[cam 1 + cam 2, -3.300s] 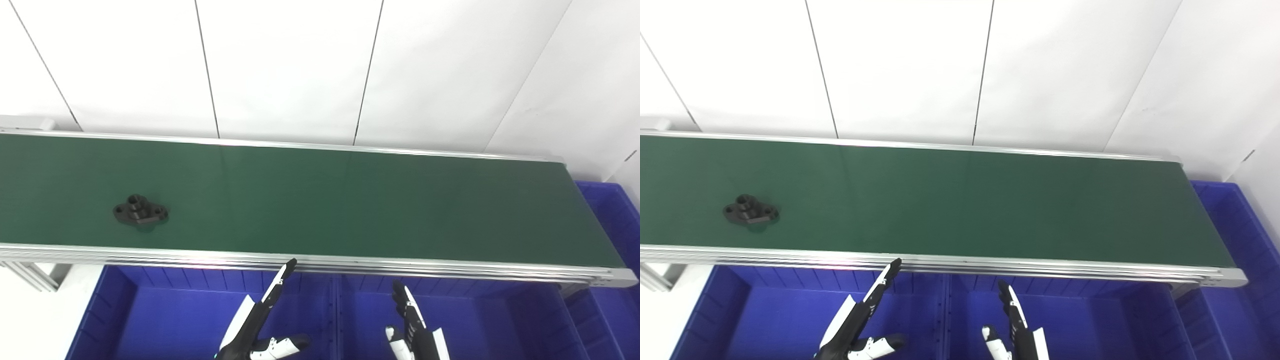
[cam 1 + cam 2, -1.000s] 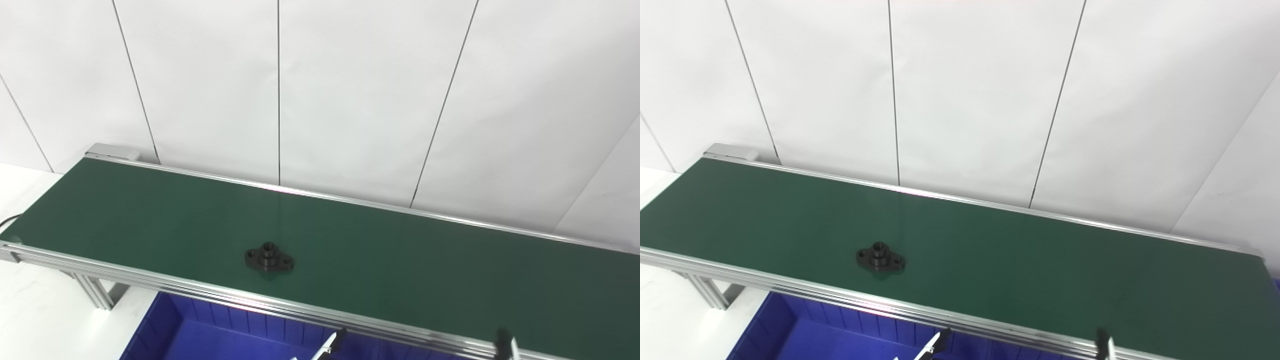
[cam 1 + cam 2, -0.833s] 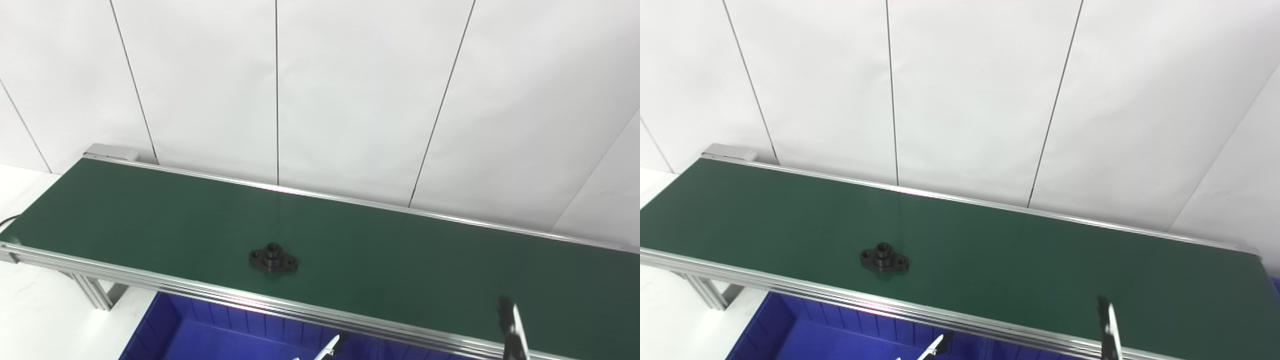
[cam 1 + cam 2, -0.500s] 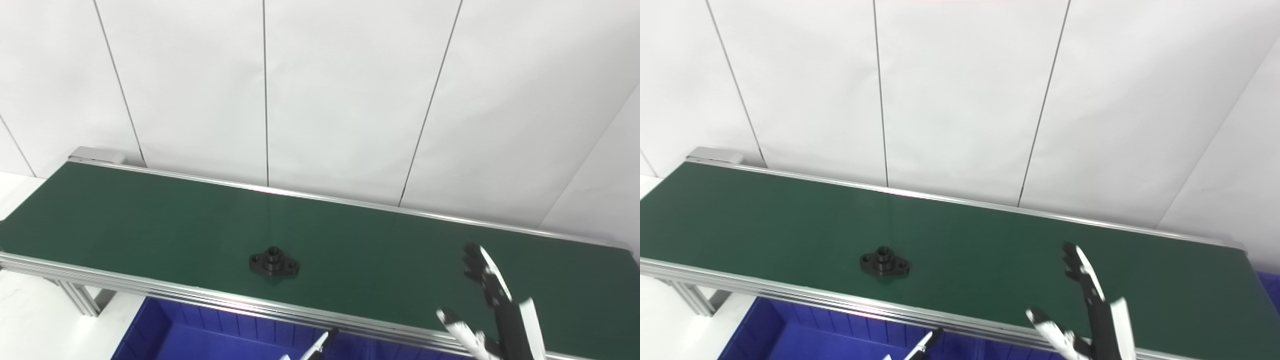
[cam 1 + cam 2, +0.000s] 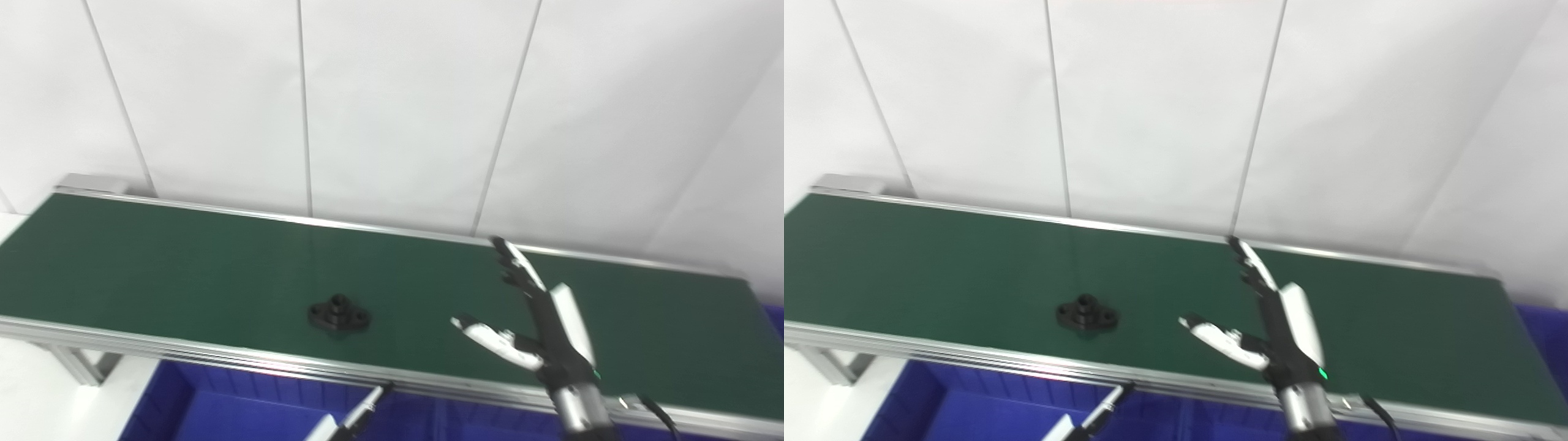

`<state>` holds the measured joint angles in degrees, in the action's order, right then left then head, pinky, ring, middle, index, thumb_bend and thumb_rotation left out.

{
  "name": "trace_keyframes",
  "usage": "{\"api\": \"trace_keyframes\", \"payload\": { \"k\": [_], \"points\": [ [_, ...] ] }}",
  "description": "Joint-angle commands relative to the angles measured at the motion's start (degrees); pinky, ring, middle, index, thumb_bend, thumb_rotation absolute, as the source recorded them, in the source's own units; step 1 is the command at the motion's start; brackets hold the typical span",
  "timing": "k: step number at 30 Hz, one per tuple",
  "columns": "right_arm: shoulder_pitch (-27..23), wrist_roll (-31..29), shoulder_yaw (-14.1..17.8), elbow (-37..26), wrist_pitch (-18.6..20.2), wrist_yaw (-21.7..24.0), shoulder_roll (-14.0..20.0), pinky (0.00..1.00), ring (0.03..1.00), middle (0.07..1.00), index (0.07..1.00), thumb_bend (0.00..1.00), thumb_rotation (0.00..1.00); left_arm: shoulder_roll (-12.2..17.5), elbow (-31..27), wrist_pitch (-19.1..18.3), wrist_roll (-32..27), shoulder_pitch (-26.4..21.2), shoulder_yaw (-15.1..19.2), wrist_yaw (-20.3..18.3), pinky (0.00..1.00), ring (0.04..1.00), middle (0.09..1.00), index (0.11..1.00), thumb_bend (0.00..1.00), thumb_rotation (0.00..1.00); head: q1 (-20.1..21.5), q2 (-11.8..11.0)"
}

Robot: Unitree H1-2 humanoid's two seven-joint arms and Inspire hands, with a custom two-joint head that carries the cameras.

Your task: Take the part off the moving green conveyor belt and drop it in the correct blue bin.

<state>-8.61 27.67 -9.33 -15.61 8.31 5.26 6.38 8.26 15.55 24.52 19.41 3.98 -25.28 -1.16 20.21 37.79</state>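
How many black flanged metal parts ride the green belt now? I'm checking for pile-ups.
1. The black flanged metal part lies alone near the green conveyor belt's near edge, left of the open right hand.

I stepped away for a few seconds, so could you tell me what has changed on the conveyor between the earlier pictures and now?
The right hand has risen from below the near rail to hover open over the green belt, right of the black part. The part has ridden the belt from its left end towards the hand. The camera has also shifted. Nothing has been grasped; the left hand stays low over the blue bin.
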Motion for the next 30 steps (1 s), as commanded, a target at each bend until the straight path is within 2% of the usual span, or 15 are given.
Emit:
{"api": "trace_keyframes", "payload": {
  "k": [1,7,13,15,19,30],
  "points": [
    [-3.25,1.41,-0.72,-0.6,2.23,0.88,-0.42,0.82,0.881,0.905,0.92,0.75,0.52,0.17,-2.17,2.06,-0.53,-0.81,0.5,-0.66,1.0,1.0,1.0,1.0,0.77,0.89,0.01,0.29],
    [-8.29,5.02,-3.5,3.63,6.02,3.0,-0.31,0.79,0.881,0.922,0.926,0.76,0.49,0.56,-3.62,2.04,-1.83,-0.36,1.22,-2.69,1.0,1.0,1.0,1.0,0.77,0.86,0.69,2.21],
    [-12.48,9.72,-8.07,10.99,4.3,3.43,1.3,0.76,0.855,0.902,0.922,0.78,0.46,0.72,-4.64,1.01,-2.68,-0.29,1.55,-5.33,0.99,1.0,1.0,1.0,0.78,0.85,0.57,2.66],
    [-14.06,11.04,-9.66,13.97,4.04,3.55,1.58,0.78,0.859,0.899,0.924,0.79,0.48,0.56,-4.65,0.72,-2.38,-0.37,1.68,-5.81,0.99,1.0,1.0,1.0,0.77,0.85,0.34,2.42],
    [-17.1,12.79,-12.2,19.82,4.11,4.0,1.73,0.79,0.856,0.885,0.908,0.8,0.46,-0.19,-4.09,0.33,-2.63,-0.45,2.17,-6.43,0.98,1.0,1.0,1.0,0.77,0.86,-0.01,1.97],
    [-23.37,14.75,-16.19,31.93,4.11,4.25,1.77,0.8,0.852,0.871,0.876,0.83,0.4,-1.58,-2.02,1.68,-2.46,-0.76,2.7,-6.6,0.98,1.0,1.0,1.0,0.77,0.86,-0.93,0.34]
  ]
}}
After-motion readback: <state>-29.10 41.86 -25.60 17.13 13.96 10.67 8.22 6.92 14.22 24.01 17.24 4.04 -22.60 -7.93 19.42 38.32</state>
